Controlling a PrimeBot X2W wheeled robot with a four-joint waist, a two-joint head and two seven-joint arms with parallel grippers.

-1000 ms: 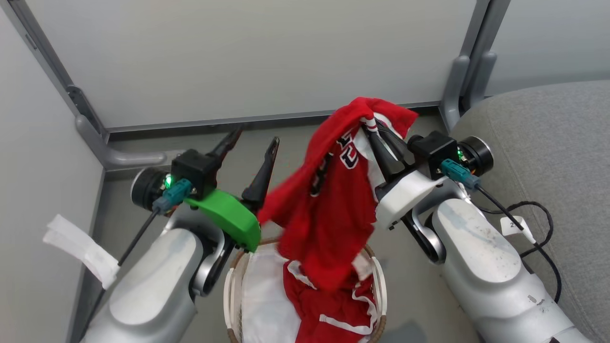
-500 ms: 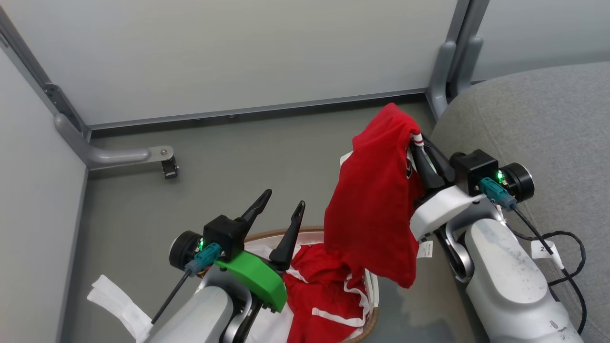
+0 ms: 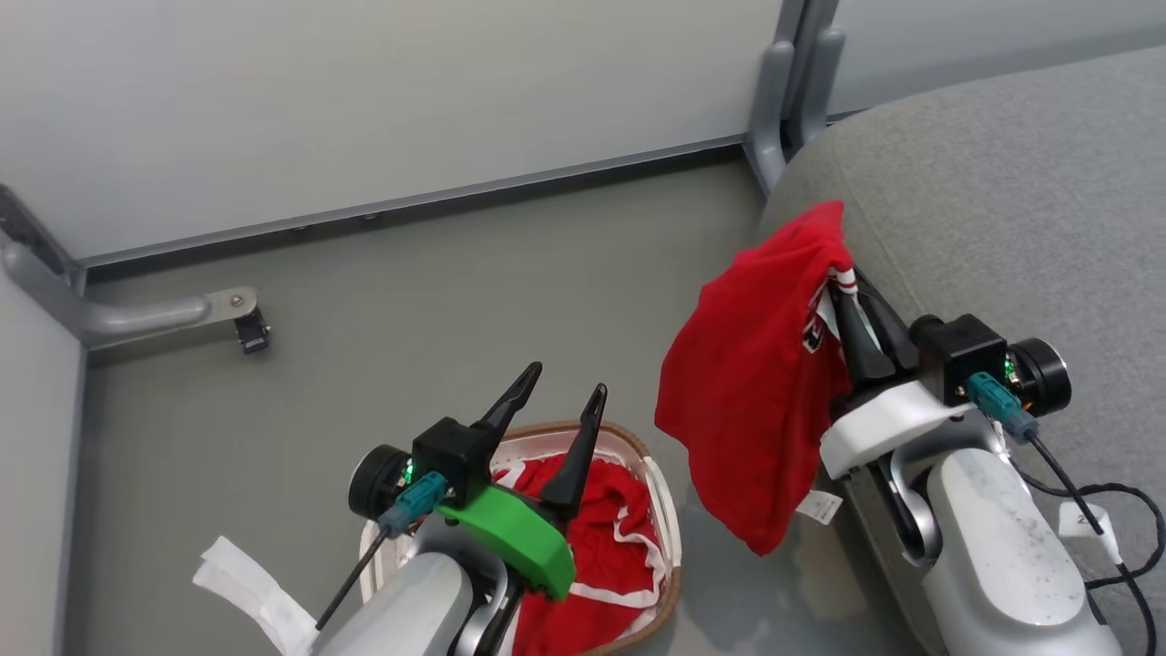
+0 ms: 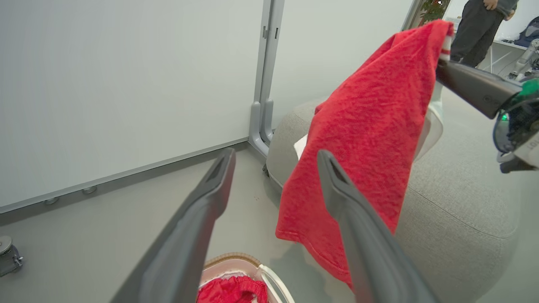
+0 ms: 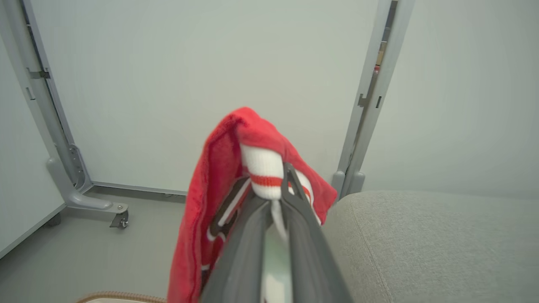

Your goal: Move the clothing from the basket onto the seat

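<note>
The right hand (image 3: pixel 852 314) is clenched on a red jersey (image 3: pixel 756 410), pinching it at the white-and-red ribbed trim near one edge, so the rest of the cloth drapes down in a loose fold. The jersey hangs in the air over the floor (image 3: pixel 410 346), clear of the basket (image 3: pixel 663 519) and right beside the rounded edge of the grey seat (image 3: pixel 1002 200), with its top corner against the seat's side in the head view. The left hand (image 3: pixel 565 383) is released, fingers spread wide and empty, poised above the basket.

The fabric looks light, thin and limp: it should follow the hand without resistance, but it will swing, sag and may drag on the seat's edge unless it is carried high enough. The thicker trim or a seam is probably the surest place to grip, since a single smooth layer could slip out.

Counted: two red garments, the jersey held aloft and a second red piece (image 3: pixel 610 538) with white trim crumpled inside the basket; one basket; one seat; two hands. A small white label (image 3: pixel 820 506) dangles from the jersey's lower part
</note>
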